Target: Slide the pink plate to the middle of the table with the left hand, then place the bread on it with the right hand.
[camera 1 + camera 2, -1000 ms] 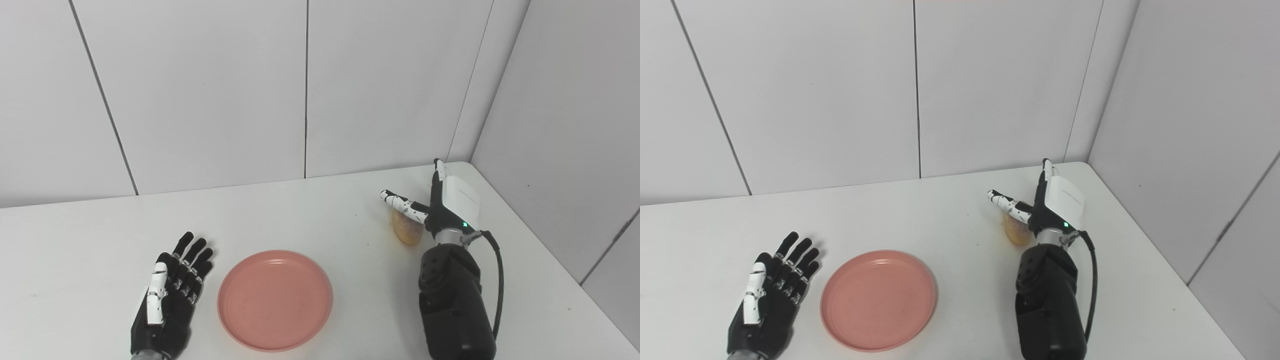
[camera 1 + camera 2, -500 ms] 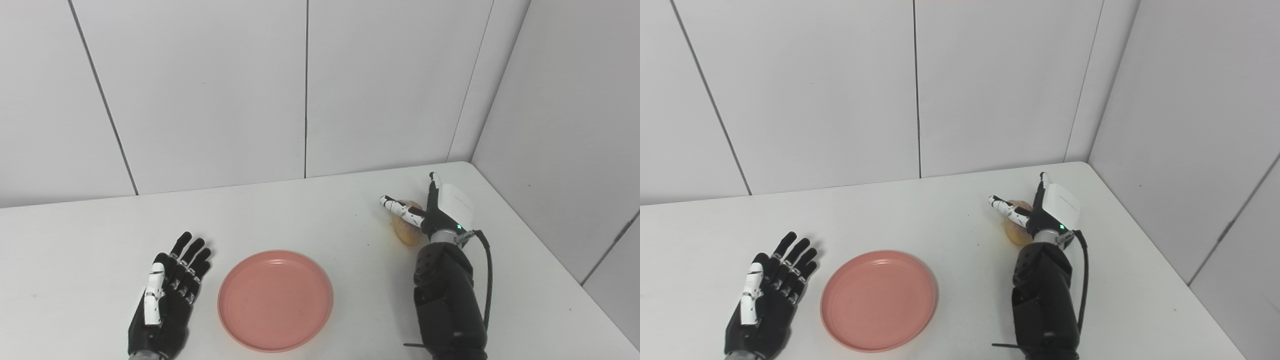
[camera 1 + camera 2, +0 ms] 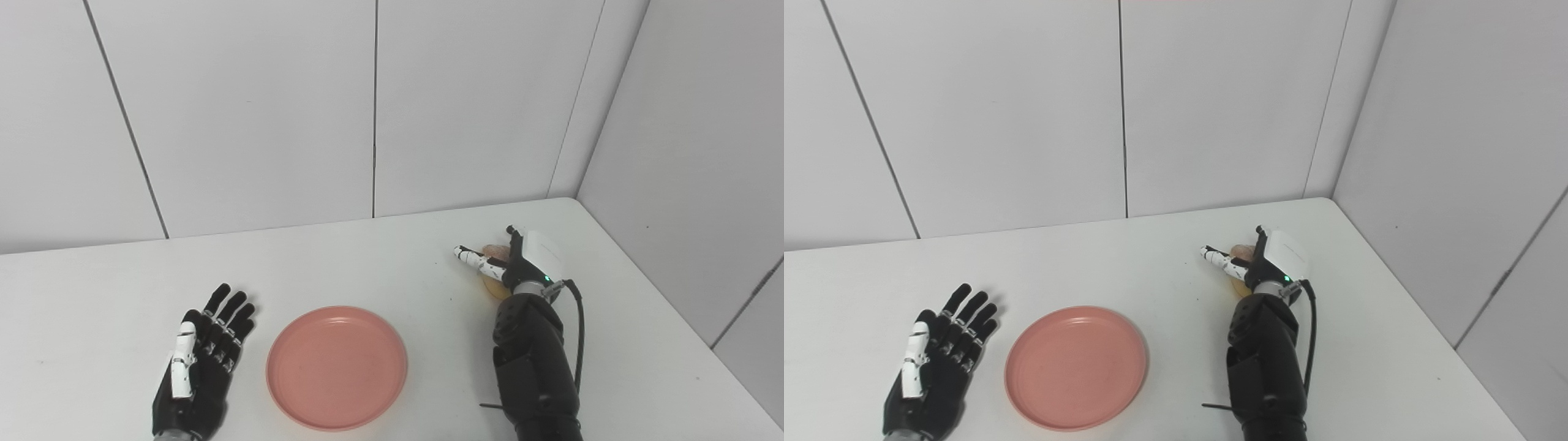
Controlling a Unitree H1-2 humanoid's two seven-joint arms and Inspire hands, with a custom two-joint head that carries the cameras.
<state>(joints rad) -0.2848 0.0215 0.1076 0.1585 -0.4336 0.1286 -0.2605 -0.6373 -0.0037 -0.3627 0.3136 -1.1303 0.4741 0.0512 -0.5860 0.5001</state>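
The pink plate [image 3: 337,366] lies flat near the table's front, a little left of centre. My left hand [image 3: 202,361] rests open and flat on the table just left of the plate, not touching it. The bread [image 3: 493,250], a tan roll, lies at the right side of the table. My right hand [image 3: 530,260] has come down over it and hides most of it. Its thumb [image 3: 474,260] sticks out to the left across the roll, and its fingers reach over the far side, still apart.
The white table [image 3: 367,263] ends at wall panels behind, and its right edge [image 3: 661,306] runs close to the right hand. My black right forearm [image 3: 533,361] with its cable lies between the plate and that edge.
My right hand has dropped lower onto the bread and shifted slightly left, covering more of it. The left hand has edged slightly to the left. The plate has stayed put.
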